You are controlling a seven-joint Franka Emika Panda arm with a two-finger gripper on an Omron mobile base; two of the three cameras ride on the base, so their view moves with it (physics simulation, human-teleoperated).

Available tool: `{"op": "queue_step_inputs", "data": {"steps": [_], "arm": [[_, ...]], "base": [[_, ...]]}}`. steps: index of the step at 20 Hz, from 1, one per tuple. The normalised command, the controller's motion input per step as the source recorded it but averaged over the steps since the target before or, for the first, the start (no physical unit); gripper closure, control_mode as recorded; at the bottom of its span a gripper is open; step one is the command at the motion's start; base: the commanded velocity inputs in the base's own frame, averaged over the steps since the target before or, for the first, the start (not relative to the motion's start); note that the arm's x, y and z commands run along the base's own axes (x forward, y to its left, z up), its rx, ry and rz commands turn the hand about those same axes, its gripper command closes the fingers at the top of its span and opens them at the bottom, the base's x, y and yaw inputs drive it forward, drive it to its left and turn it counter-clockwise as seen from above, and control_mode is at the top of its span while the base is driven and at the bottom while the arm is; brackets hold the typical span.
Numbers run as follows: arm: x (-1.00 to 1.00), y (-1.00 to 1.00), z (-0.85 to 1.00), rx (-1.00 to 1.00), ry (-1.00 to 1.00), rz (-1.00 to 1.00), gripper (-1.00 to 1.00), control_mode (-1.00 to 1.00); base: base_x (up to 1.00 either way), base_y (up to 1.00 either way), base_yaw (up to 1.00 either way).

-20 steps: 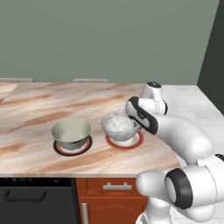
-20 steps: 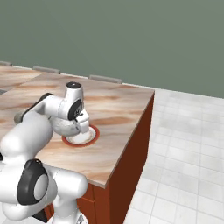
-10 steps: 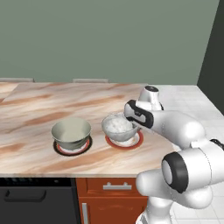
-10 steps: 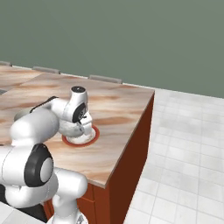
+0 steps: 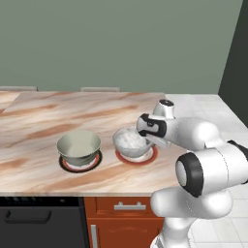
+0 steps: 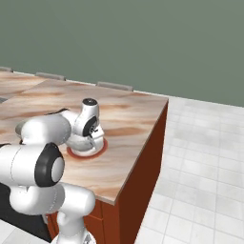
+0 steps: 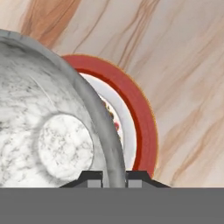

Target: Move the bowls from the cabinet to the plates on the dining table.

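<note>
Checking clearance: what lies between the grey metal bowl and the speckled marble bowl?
Bare marble tabletop separates metal bowl from marble bowl, seen in left base view.

Left of the marble bowl, the metal bowl stands near, narrowing passage between them; behind both, the table lies bare.

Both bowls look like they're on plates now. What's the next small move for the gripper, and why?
Probably open the fingers and let go. The marble bowl already sits on the red-rimmed plate, with its rim pinched in the gripper. The metal bowl rests on the other plate, so only the release seems left.
</note>
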Motion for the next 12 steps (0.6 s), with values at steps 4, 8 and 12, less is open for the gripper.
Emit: {"op": "queue_step_inputs", "data": {"steps": [4, 8, 12], "arm": [[0.32, -0.01, -0.19, 0.01, 0.00, -0.04, 1.00, -1.00], [0.24, -0.06, -0.15, 0.00, 0.01, -0.05, 1.00, -1.00], [0.02, 0.03, 0.00, -0.04, 0.03, -0.02, -1.00, -1.00]], "base": [[0.00, 0.00, 0.00], [0.00, 0.00, 0.00], [0.00, 0.00, 0.00]]}}
